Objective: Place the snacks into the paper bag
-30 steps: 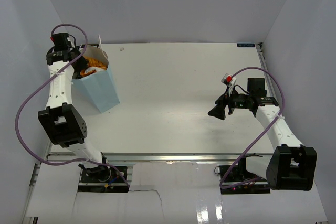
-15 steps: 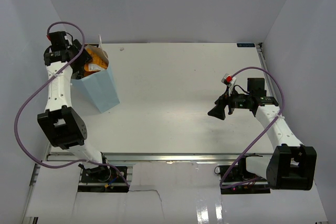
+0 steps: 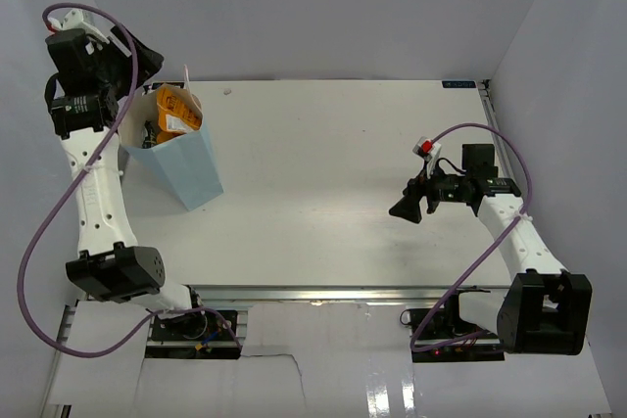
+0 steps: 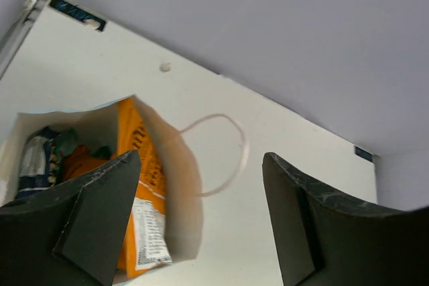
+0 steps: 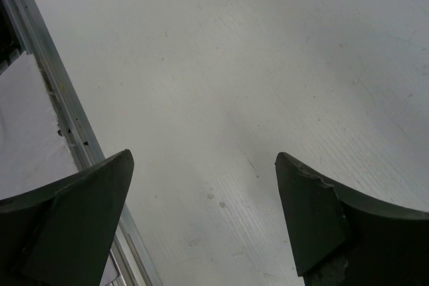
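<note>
Up on the bench (image 3: 323, 193), upper left of frame: paper bag (image 3: 191, 168) standing, mouth gaping, well stuffed. Inside, orange bag (image 3: 176, 110) riding high at the rim, darker packets (image 4: 40, 155) tucked beside. Hovering above, left pincer (image 3: 142, 51) released, gripping nothing. Mid-right, right pincer (image 3: 400, 209) spread wide too. Danger here: snagging the string handle (image 4: 231, 159) and tipping everything out.

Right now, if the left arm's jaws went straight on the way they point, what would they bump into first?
Probably the grey back wall: the bag's rim and string handle lie below the open jaws' path, with the orange packet also below that line. Depth is unclear.
</note>
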Available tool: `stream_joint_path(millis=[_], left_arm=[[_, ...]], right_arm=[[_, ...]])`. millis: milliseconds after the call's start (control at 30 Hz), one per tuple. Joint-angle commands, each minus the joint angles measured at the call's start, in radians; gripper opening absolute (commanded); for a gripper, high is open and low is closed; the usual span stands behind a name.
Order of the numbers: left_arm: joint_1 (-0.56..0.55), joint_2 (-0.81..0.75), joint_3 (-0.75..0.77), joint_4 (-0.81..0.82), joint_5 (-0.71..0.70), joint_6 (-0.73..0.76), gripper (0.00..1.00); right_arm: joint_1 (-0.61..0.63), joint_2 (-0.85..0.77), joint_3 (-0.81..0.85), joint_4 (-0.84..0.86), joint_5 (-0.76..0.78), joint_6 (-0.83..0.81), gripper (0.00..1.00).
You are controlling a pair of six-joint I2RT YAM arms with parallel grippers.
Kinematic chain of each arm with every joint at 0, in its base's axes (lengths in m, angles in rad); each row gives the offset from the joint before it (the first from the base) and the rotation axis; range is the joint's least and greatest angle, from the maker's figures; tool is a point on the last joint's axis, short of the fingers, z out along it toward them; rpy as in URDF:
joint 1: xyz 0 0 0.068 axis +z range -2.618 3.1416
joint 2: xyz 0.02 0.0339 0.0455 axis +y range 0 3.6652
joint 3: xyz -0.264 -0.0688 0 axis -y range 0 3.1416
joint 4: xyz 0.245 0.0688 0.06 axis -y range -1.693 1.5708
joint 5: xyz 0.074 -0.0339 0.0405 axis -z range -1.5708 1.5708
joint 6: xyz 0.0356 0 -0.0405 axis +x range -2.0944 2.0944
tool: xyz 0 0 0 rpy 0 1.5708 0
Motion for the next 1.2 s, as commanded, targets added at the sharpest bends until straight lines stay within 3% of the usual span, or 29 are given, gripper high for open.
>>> stream_joint_path(millis=[0, 100, 200, 333, 567, 833, 1167], left_arm=[[0.001, -0.116, -0.005, 0.090, 0.215, 0.004, 0.84], [-0.005, -0.297, -0.209, 0.237, 0.356, -0.024, 0.89], [-0.033, -0.513, -0.496, 0.337, 0.405, -0.056, 0.98], [-0.069, -0.751, -0.860, 0.384, 0.474, -0.056, 0.98], [-0.089, -1.012, -1.174, 0.368, 0.614, -0.041, 0.98], [-0.092, -1.178, -1.297, 0.177, 0.571, 0.079, 0.98], [-0.091, -1.187, -1.297, 0.165, 0.548, 0.071, 0.98]], right_arm=[[-0.003, -0.024, 0.081, -0.043, 0.042, -0.027, 0.92], [-0.003, -0.047, 0.134, -0.067, 0.114, -0.010, 0.90], [-0.003, -0.082, 0.190, -0.073, 0.221, 0.036, 0.90], [-0.003, -0.116, 0.258, -0.066, 0.358, 0.137, 0.90], [-0.003, -0.170, 0.290, -0.041, 0.562, 0.269, 0.90], [-0.003, -0.208, 0.233, -0.021, 0.695, 0.395, 0.90], [-0.003, -0.199, 0.256, -0.032, 0.781, 0.355, 0.90]])
